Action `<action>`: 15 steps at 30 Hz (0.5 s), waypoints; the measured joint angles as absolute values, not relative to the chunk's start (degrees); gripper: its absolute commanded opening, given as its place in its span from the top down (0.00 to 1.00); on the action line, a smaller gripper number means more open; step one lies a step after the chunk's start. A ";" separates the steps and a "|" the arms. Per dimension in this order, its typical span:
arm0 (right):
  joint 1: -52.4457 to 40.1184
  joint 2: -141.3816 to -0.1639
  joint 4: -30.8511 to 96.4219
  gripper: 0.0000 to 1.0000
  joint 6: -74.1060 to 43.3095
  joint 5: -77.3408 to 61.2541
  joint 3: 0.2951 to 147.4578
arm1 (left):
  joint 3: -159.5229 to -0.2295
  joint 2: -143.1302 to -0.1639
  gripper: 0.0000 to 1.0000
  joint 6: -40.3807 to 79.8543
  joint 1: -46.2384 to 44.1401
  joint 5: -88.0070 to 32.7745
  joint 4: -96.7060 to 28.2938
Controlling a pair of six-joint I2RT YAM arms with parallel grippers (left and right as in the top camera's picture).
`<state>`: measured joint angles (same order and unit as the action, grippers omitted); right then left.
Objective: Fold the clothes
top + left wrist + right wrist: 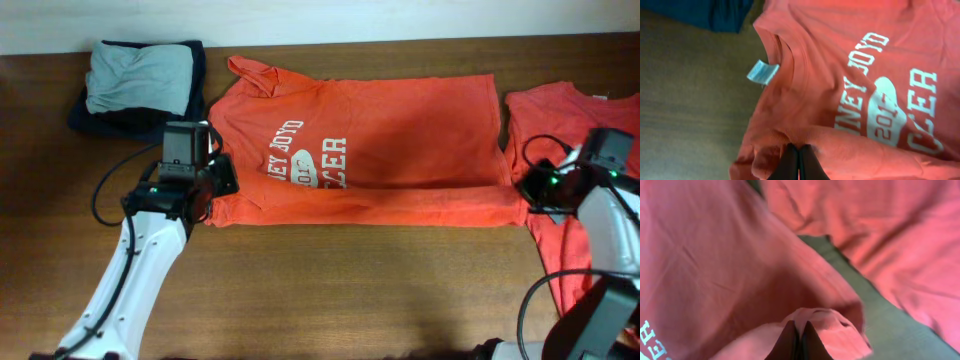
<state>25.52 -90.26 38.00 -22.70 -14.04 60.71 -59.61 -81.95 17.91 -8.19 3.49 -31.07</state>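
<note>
An orange-red T-shirt [400, 130] lies spread across the middle of the table, white chest lettering [310, 160] facing up and its near strip doubled over along the front. My left gripper [214, 186] is shut on the shirt's near left corner, close to the collar and its white label [762, 72]. In the left wrist view the fingertips [799, 148] pinch bunched cloth [840, 60]. My right gripper [522, 187] is shut on the near right corner, where a fold of fabric [715, 255] rises between the tips of the right gripper [800, 327].
A second orange-red shirt [565, 120] lies at the right edge, under my right arm, seen also as the second shirt [890, 230] past a strip of bare table. A folded pile of navy and grey clothes [140, 80] sits at the back left. Brown tabletop [350, 290] runs along the front.
</note>
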 measured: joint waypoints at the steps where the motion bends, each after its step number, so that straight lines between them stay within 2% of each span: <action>1: 24.69 -90.87 37.10 0.96 -22.70 -14.04 60.71 | -59.64 -82.85 0.99 17.78 -8.19 3.73 -30.22; 6: 21.19 -92.73 31.90 0.96 -22.68 -11.84 60.71 | -59.64 -88.03 0.99 15.73 -8.19 4.34 -24.97; 15: 20.88 -92.86 29.45 0.96 -21.87 -7.73 60.71 | -60.29 -90.56 0.99 11.62 -8.19 4.58 -19.03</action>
<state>20.88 -92.86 29.45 -21.87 -7.73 60.71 -60.29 -90.56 11.62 -8.19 4.58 -19.03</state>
